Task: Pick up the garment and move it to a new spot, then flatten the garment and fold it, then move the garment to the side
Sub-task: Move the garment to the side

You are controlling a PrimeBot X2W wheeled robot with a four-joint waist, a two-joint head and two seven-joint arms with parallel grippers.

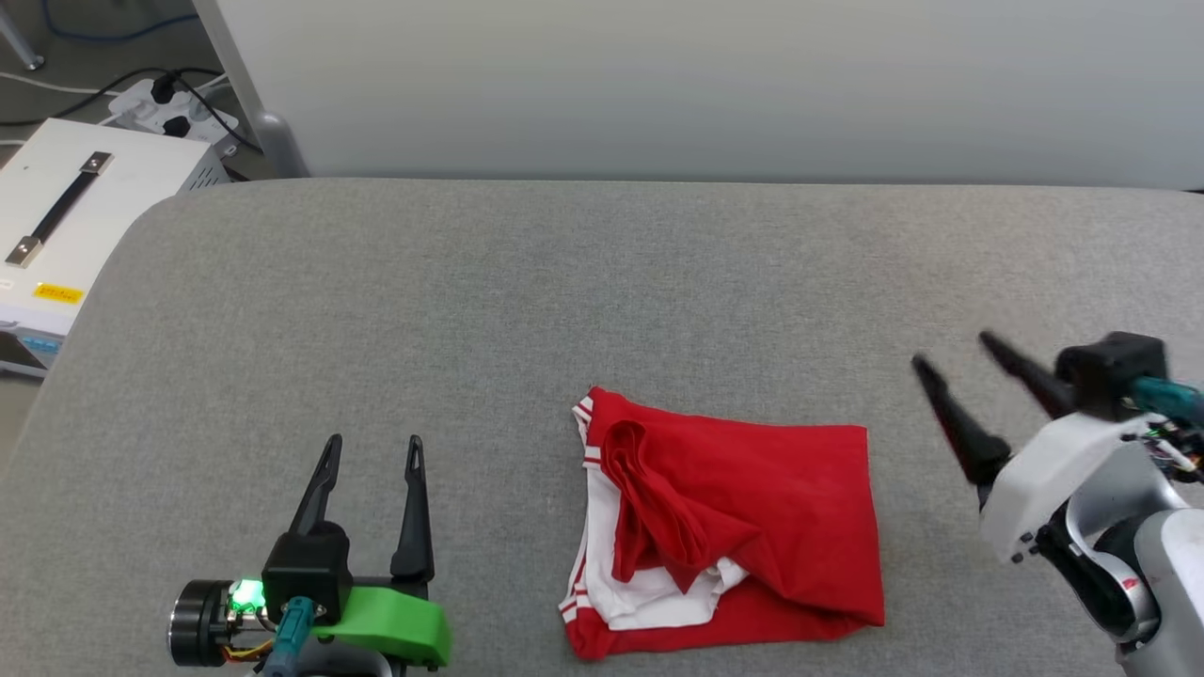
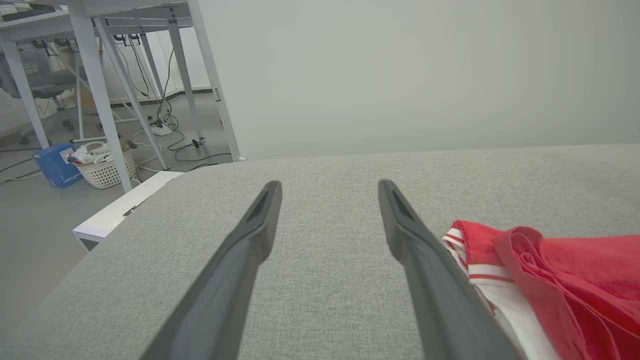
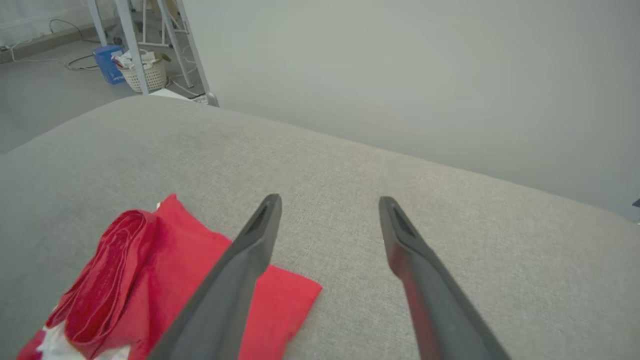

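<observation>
1. Left gripper (image 1: 374, 440) is nearest to us, at the lower left of the head view. It has two long, dark, tapered fingers on a green plastic mount, and a green light glows at the wrist. We see the jaws spread apart and empty, over bare cloth.
2. We find the right gripper (image 1: 950, 348) at the right edge, raised and tilted to the upper left, on a white shell. Its jaws are also wide apart and hold nothing.
3. The garment (image 1: 752, 508) lies between the grippers on the near part of the table (image 1: 376, 282), touching neither. It is folded into a rough rectangle of smooth red fabric. One red layer is bunched into soft ridges near its left side. White cloth with red-striped trim shows along the left edge and lower front.
4. The table is covered in grey woven fabric and has rounded corners.
5. In the left wrist view the garment (image 2: 575, 270) lies just beside the left gripper's (image 2: 328, 185) right-hand finger.
6. In the right wrist view one finger of the right gripper (image 3: 328, 199) crosses in front of a corner of the garment (image 3: 150, 265).
7. A white box (image 1: 75, 216) with a black strap handle stands off the table's left corner.
</observation>
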